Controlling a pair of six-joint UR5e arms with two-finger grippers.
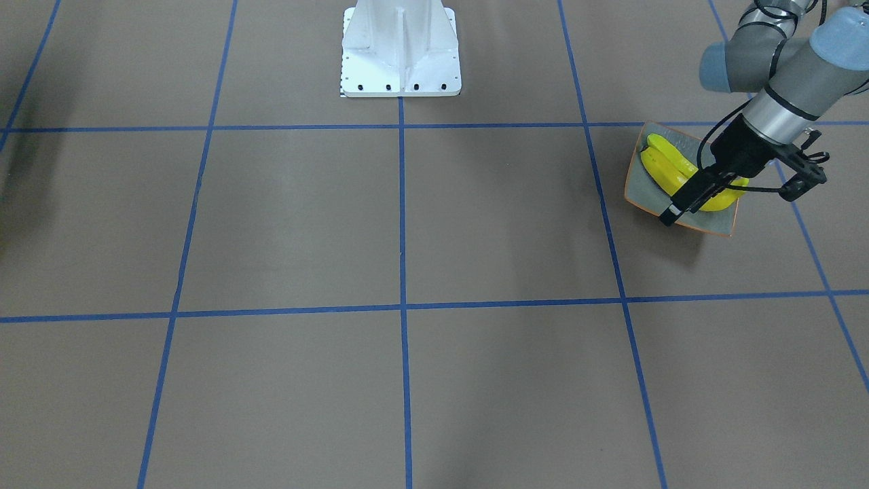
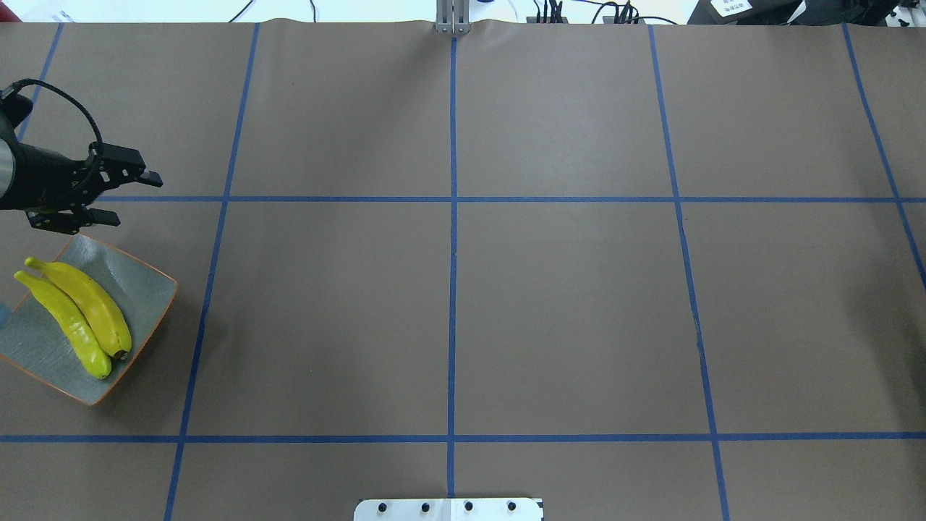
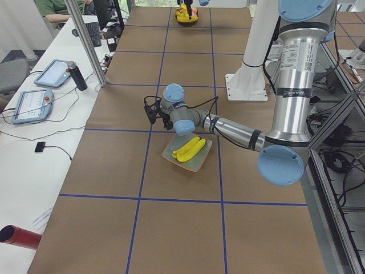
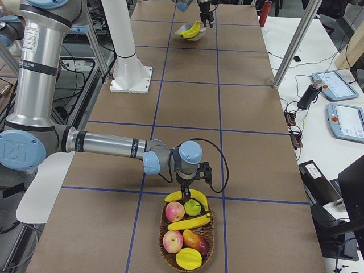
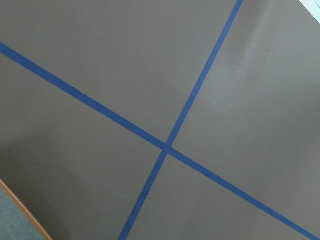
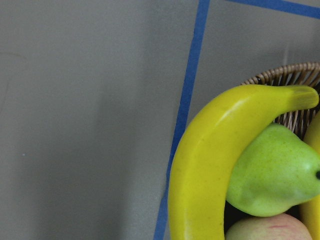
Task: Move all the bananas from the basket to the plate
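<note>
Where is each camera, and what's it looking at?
Front-facing: across the table, facing the white base; left arm beside plate.
Overhead: behind the robot, looking down; left arm, bananas.
Left side: table's end; left arm nearest.
Right side: opposite end; right arm at basket.
Left wrist: tape lines, plate's rim.
Right wrist: banana, pear.
Shared: first four show the plate.

A bright yellow banana [image 2: 94, 307] and a greenish-yellow banana [image 2: 65, 322] lie side by side, touching, diagonally across the square grey-blue plate [image 2: 141, 282] with its orange-brown rim, at the table's left end. At the right end, in the wicker basket [image 4: 211, 230], a curved banana [image 4: 200, 197] arches along the rim and a straighter banana [image 4: 187, 223] lies across the middle.
</note>
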